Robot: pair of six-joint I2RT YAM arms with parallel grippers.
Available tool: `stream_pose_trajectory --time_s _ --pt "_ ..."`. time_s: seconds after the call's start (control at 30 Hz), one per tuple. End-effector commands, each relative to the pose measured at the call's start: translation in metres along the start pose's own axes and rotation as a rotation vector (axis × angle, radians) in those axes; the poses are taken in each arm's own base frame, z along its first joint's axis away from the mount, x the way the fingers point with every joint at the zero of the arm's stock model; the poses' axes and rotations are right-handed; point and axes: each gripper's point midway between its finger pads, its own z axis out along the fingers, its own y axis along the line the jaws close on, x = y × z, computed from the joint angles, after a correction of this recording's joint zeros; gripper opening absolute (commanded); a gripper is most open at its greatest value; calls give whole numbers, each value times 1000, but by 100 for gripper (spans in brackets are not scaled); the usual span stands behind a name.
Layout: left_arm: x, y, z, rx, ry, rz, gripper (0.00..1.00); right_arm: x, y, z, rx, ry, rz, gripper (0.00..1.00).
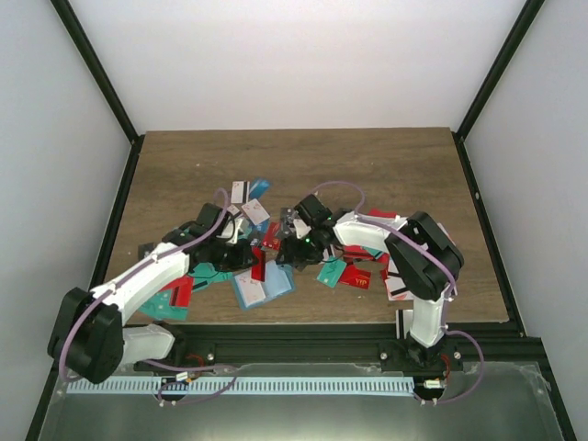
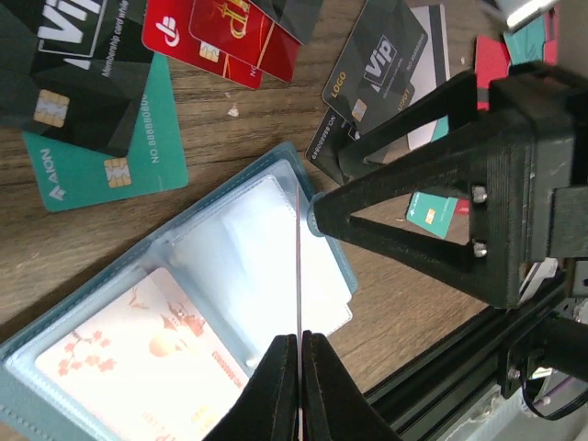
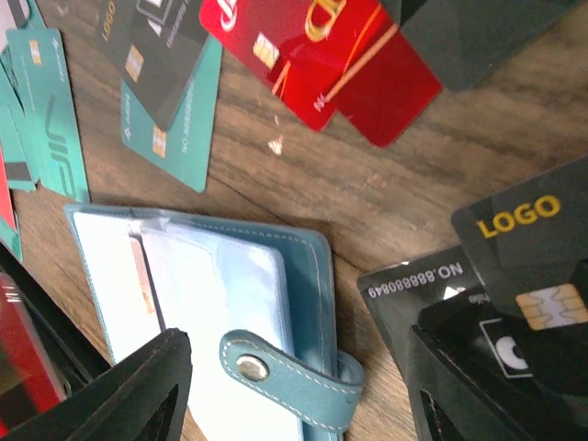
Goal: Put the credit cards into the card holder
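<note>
The left end effector (image 2: 299, 342) is pinched shut on a credit card (image 2: 299, 276) seen edge-on. The card's far edge sits at the centre of the left wrist view, over the open card holder (image 2: 225, 195) filling the lower left. The right end effector (image 3: 296, 390) stands open astride the clasp tab (image 3: 276, 367) at lower centre of its view, gripping nothing. To seat the card well, I judge it should tilt shallow and slide its leading edge under a clear sleeve's lip, while the right one pins the holder to the bench (image 3: 367, 211). Loose credit cards (image 2: 106, 161) lie across the upper frame.
</note>
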Motion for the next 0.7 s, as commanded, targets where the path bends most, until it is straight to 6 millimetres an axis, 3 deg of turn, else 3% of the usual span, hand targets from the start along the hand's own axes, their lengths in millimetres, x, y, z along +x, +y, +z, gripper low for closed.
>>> stream_pose_trajectory --time_s 0.0,0.13,0.27,0.67 --pt "17 18 -7 -75 9 -89 4 3 17 -11 -72 -18 -63 65" --pt "34 30 -5 -85 14 -140 4 6 34 -23 -145 -30 -126 64" --pt "41 33 -3 -70 14 -166 4 12 35 -29 -156 -36 -152 62" --pt "36 28 16 -16 59 -171 4 45 35 -27 -240 35 -212 49"
